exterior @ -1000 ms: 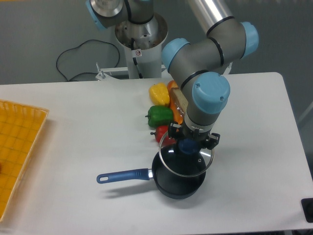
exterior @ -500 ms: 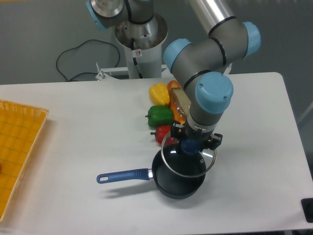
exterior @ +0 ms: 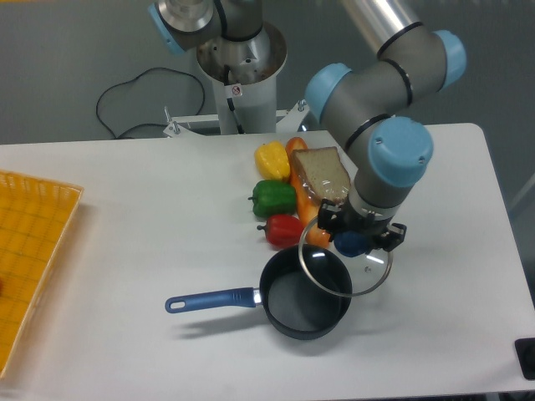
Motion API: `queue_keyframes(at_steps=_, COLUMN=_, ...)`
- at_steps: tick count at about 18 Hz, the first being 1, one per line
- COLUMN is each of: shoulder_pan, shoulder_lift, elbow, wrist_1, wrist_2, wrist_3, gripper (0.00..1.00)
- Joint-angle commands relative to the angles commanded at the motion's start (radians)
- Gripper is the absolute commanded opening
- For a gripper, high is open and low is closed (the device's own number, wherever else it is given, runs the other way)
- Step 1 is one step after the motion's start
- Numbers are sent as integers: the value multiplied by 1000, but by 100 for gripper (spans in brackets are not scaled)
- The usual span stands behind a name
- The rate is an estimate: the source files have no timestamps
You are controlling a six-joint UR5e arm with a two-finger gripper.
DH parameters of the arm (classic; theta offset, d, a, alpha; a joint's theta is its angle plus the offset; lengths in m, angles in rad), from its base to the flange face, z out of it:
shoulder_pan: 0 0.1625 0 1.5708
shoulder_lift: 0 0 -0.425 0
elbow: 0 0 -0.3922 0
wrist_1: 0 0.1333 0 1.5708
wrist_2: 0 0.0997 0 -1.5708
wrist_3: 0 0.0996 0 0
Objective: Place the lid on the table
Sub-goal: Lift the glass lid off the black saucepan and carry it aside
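The round glass lid (exterior: 344, 269) with a thin metal rim hangs in the air, its left part still over the right rim of the black saucepan (exterior: 303, 294). My gripper (exterior: 354, 241) is shut on the lid's blue knob (exterior: 352, 243) from above. The white table (exterior: 134, 225) lies below, with bare surface to the right of the pan. The pan's blue handle (exterior: 209, 300) points left.
Yellow (exterior: 272, 159), green (exterior: 273, 198) and red (exterior: 283, 229) peppers and a slice of bread (exterior: 320, 174) lie just behind the pan. A yellow grid tray (exterior: 29, 251) sits at the left edge. The arm's base (exterior: 238, 67) stands at the back.
The gripper has carried the lid to the right, off the pan's centre toward its right rim. The pan's inside now shows, and the bread and red pepper are uncovered.
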Motion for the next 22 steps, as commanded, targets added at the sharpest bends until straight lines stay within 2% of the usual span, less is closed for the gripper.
queue_keyframes(at_steps=9, shoulder_pan=35, shoulder_lift=-14, elbow=3, wrist_1=23, wrist_2=0, wrist_3=46, gripper=56)
queue_keyframes(at_steps=12, shoulder_pan=80, shoulder_lift=-37, elbow=8, wrist_1=46, wrist_2=3, wrist_3=93, gripper=56)
queue_keyframes(at_steps=16, shoulder_pan=149, shoulder_lift=-38, elbow=0, wrist_1=48, wrist_2=6, wrist_3=201, gripper=55)
queue_keyframes(at_steps=19, shoulder_pan=155, shoulder_lift=-49, elbow=0, wrist_1=52, wrist_2=8, wrist_3=212, gripper=55)
queue_keyframes(at_steps=22, shoulder_pan=157, shoulder_lift=-67, elbow=-2, wrist_1=83, wrist_2=11, wrist_3=216, gripper=56)
